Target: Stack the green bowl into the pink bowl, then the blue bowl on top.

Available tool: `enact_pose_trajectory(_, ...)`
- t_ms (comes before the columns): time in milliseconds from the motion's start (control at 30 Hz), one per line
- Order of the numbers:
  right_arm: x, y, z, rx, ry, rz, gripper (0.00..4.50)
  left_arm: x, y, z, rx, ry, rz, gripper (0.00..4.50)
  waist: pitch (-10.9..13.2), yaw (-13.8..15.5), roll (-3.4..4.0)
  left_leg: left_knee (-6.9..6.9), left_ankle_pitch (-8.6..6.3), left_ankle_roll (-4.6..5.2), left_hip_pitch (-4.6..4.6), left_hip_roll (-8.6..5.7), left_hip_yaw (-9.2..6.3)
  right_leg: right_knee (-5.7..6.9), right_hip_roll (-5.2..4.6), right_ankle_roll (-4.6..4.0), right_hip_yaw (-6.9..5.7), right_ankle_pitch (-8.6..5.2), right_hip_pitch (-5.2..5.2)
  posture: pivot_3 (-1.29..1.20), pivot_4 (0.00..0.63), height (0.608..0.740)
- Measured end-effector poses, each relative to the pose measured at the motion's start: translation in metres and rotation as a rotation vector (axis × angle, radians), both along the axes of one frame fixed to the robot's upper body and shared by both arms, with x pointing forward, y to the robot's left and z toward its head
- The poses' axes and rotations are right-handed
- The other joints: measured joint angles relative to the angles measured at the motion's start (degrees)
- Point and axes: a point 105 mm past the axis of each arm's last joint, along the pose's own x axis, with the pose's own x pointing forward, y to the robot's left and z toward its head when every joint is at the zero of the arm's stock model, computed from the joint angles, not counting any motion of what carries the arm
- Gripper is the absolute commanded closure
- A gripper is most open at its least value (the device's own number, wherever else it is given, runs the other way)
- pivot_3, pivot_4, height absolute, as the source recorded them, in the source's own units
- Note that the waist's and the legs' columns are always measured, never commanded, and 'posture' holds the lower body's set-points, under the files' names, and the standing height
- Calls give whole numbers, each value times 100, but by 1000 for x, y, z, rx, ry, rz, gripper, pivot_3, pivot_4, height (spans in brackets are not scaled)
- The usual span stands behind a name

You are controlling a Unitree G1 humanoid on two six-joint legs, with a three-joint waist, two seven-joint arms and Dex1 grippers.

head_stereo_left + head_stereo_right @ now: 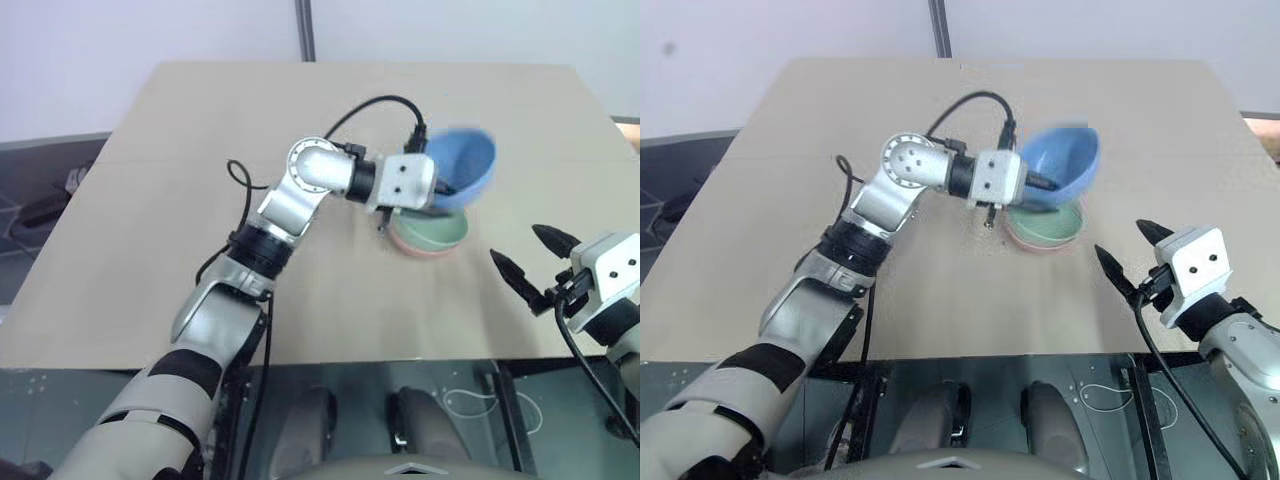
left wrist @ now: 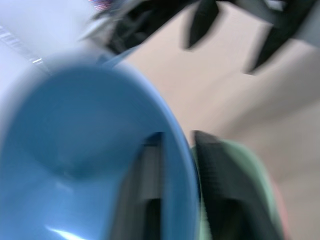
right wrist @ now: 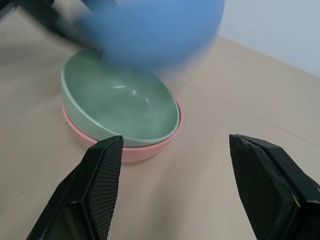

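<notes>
The green bowl [image 3: 120,105] sits nested inside the pink bowl [image 3: 135,152] on the tan table [image 1: 200,250], right of centre. Just above them hangs the blue bowl [image 1: 465,160], tilted on its side. My left gripper [image 1: 445,190] is opening at the blue bowl's near rim; in the left wrist view one finger [image 2: 150,185] lies inside the bowl and the other outside. My right gripper [image 1: 530,262] stands open and empty near the table's front right, pointing toward the stacked bowls from a short distance.
The table's front edge [image 1: 300,358] runs just below my arms. A grey pole [image 1: 305,30] rises behind the far edge. Bare tabletop stretches to the left of the bowls and behind them.
</notes>
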Motion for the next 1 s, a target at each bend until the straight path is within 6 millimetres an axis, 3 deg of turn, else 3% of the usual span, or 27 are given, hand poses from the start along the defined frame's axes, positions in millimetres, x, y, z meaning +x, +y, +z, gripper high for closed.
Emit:
enact_pose_trajectory(100,0,-1,0,0,-1,-9,697,3,8,0,9,-12,10,518,0,19,0,2,0,0,-1,1,0,1,-2,0,1,0,-1,0,150,740)
enact_pose_trajectory(167,-1,-1,-1,-3,0,-7,697,8,18,4,-3,-11,48,518,0,17,0,3,0,1,-2,1,4,1,-2,1,5,0,-1,0,150,740)
enact_pose_trajectory(367,8,-4,-10,12,18,25,697,18,77,27,-256,142,311,518,-5,11,9,4,0,0,3,7,8,4,-8,0,11,0,-1,0,150,740)
enact_pose_trajectory(433,13,-8,-14,13,39,47,697,17,106,9,-343,247,444,250,-8,0,14,2,0,-1,9,11,14,5,-11,0,19,0,0,0,150,740)
enact_pose_trajectory(533,18,-12,-18,23,77,84,89,9,137,-25,-329,430,585,0,-6,29,10,3,0,-1,4,13,4,5,-9,0,17,0,-1,0,150,740)
enact_pose_trajectory(567,19,-13,-19,36,86,96,89,4,144,-32,-329,460,616,0,-6,56,9,4,0,-1,2,12,-2,4,-12,0,15,0,1,0,150,740)
enact_pose_trajectory(700,24,-16,-14,11,84,147,89,-11,163,-30,-535,454,685,0,-7,114,9,9,0,0,0,3,-2,1,-57,1,13,1,5,0,150,740)
enact_pose_trajectory(900,10,-34,-17,-36,159,195,89,-44,195,-51,-500,531,775,0,-7,120,10,-3,0,0,9,4,-10,-1,-57,-1,3,0,14,0,150,740)
enact_pose_trajectory(1000,1,-43,-16,-51,190,205,89,-58,201,-55,-474,572,772,0,-7,121,10,-2,-1,0,31,3,-5,-3,-62,0,6,0,39,0,150,740)
